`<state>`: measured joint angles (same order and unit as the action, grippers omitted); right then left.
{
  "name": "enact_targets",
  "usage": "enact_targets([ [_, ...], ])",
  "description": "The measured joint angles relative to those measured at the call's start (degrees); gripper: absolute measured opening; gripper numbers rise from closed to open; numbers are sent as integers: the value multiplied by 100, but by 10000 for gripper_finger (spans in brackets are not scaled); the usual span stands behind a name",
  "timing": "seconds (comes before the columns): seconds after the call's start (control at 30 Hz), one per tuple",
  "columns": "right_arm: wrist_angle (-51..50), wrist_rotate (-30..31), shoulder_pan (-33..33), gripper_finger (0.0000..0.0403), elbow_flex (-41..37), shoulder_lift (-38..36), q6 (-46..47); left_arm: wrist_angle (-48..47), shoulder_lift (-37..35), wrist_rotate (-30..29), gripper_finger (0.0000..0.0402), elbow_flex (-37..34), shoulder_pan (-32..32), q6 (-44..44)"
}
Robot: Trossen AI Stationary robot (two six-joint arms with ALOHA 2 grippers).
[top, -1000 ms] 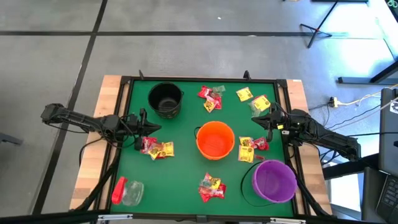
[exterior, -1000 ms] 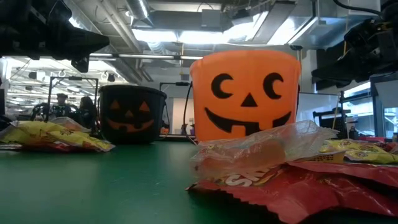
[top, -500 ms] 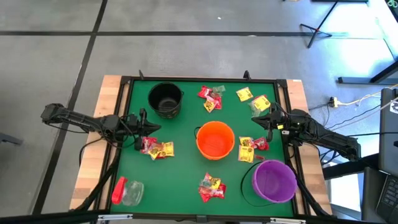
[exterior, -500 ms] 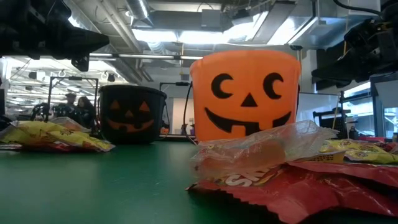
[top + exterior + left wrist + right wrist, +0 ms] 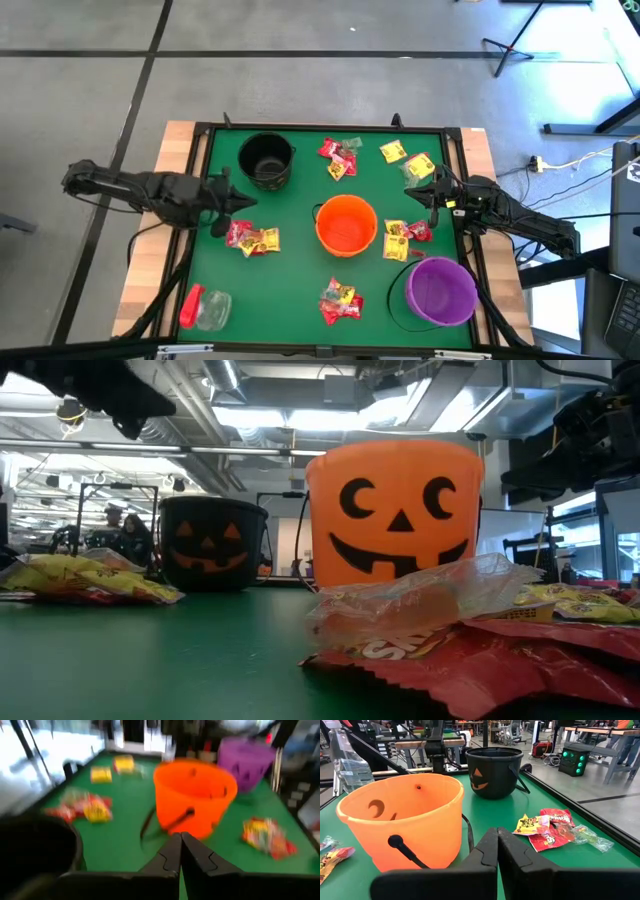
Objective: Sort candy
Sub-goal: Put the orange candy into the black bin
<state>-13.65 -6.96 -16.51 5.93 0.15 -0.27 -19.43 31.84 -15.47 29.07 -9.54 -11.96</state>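
Candy lies in small heaps of red and yellow packets on the green table top: one heap (image 5: 252,238) near my left gripper, others at the far side (image 5: 338,158), (image 5: 420,165), by the orange bucket (image 5: 405,238) and at the near side (image 5: 340,300). The orange bucket (image 5: 346,225) stands in the middle, a black bucket (image 5: 266,158) at the far left and a purple bucket (image 5: 440,290) at the near right. My left gripper (image 5: 245,203) hangs shut above the table's left side and holds nothing. My right gripper (image 5: 412,192) is shut and holds nothing at the right side, facing the orange bucket (image 5: 400,820).
A clear jar with a red cap (image 5: 205,308) lies at the near left corner. A raised dark frame (image 5: 330,128) borders the green mat. Open mat shows between the heaps and the buckets. People and benches stand in the room beyond the table.
My left gripper has risen over the table's left side and tipped its fingers down from nearly level to a downward slant, staying shut. The candy and buckets lie as before.
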Motion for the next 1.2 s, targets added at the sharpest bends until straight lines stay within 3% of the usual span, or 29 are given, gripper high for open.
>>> enact_targets([
  [0.37,0,0,0,1,0,0,0,-987,1481,751,0,685,-2,-198],
  [0.57,0,-1,0,1,0,1,-1,-2288,2038,905,0,1297,0,-1179],
  [0.8,-1,0,0,1,-1,1,0,-2367,2290,1515,4,1332,-69,-1619],
  [0.9,0,0,-2,1,0,0,-2,-2355,2406,1403,28,1330,-137,-1601],
  [1.07,0,0,0,1,0,0,0,-2349,2642,588,74,1327,-198,-1599],
  [1.2,0,0,-2,1,-1,1,-1,-2345,2876,554,99,1325,-257,-1598],
])
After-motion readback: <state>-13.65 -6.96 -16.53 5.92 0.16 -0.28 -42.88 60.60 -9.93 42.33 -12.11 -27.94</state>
